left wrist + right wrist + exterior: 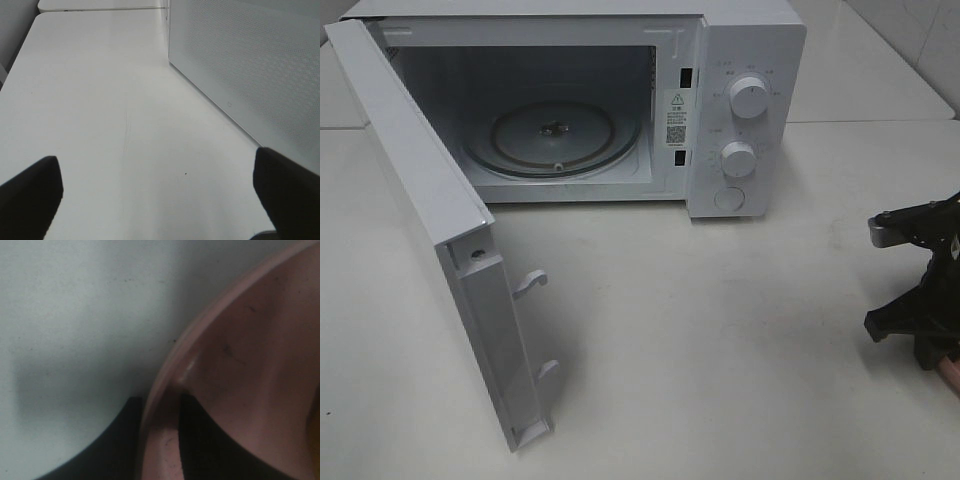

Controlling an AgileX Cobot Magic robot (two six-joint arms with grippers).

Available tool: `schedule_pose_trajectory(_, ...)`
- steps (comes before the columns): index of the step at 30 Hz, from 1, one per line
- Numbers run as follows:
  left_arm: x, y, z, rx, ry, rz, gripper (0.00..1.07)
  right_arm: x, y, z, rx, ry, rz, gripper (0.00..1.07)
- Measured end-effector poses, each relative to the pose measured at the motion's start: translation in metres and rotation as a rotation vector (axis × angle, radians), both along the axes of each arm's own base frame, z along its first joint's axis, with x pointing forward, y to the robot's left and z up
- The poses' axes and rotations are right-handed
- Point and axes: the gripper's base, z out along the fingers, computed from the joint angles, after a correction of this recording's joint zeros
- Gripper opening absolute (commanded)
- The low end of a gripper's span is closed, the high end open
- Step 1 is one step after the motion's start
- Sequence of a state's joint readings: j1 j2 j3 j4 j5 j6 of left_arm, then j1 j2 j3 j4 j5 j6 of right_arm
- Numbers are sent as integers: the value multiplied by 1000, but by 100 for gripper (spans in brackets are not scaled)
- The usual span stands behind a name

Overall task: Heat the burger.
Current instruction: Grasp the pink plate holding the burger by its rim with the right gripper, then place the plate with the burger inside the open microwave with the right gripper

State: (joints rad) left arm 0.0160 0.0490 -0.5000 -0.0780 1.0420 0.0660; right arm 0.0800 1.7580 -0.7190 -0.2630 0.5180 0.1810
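Burger: not plainly shown in any view. A yellowish sliver at the edge of the right wrist view, over the pink plate (172, 360), may belong to it. By inference it sits on that plate, on the worktop (720, 350) out past the control-panel side of the microwave (740, 100) and in front of it, mostly beyond the edge of the exterior view.

Plate: only a thin pink strip shows below the right arm (920, 270) in the exterior view. In the right wrist view its raised rim curves between the two dark fingers.

Right pincer (157, 405): one finger lies outside the rim and one inside the dish, both drawn in against it, so the plate edge appears pinched and nothing else is held. The burger would therefore lie just inward of this pincer, across the dish. The plate is round and offers no long axis, so the grip is taken across the rim.

Left pincer (157, 190): spread wide and empty, over bare worktop on the door side of the microwave, beside the perforated face of the door (430, 230). It is well apart from the plate, which makes the right arm much the nearer.

Microwave: the door is swung fully open and the glass turntable (555, 135) is bare. The coming move probably turns on carrying the plate from the control-panel side across to the cavity mouth, kept level so that the load does not slide.
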Motion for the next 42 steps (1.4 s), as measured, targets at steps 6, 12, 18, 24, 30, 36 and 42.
schedule_pose_trajectory(6, 0, 0, 0, 0, 0, 0, 98, -2, -2, 10, -36, -16, -15, 0)
schedule_pose_trajectory(12, 0, 0, 0, 0, 0, 0, 98, -5, 3, 19, -126, -32, 1, 0)
schedule_pose_trajectory(18, 0, 0, 0, 0, 0, 0, 98, -8, 13, 21, -220, -30, 22, 0)
schedule_pose_trajectory(24, 0, 0, 0, 0, 0, 0, 98, -11, 23, 22, -255, -22, 57, 0)
schedule_pose_trajectory(30, 0, 0, 0, 0, 0, 0, 98, -13, 34, 26, -289, -45, 99, 0)
schedule_pose_trajectory(36, 0, 0, 0, 0, 0, 0, 98, -19, 46, 45, -325, -105, 160, 0)
schedule_pose_trajectory(42, 0, 0, 0, 0, 0, 0, 98, -23, 52, 54, -339, -131, 185, 0)
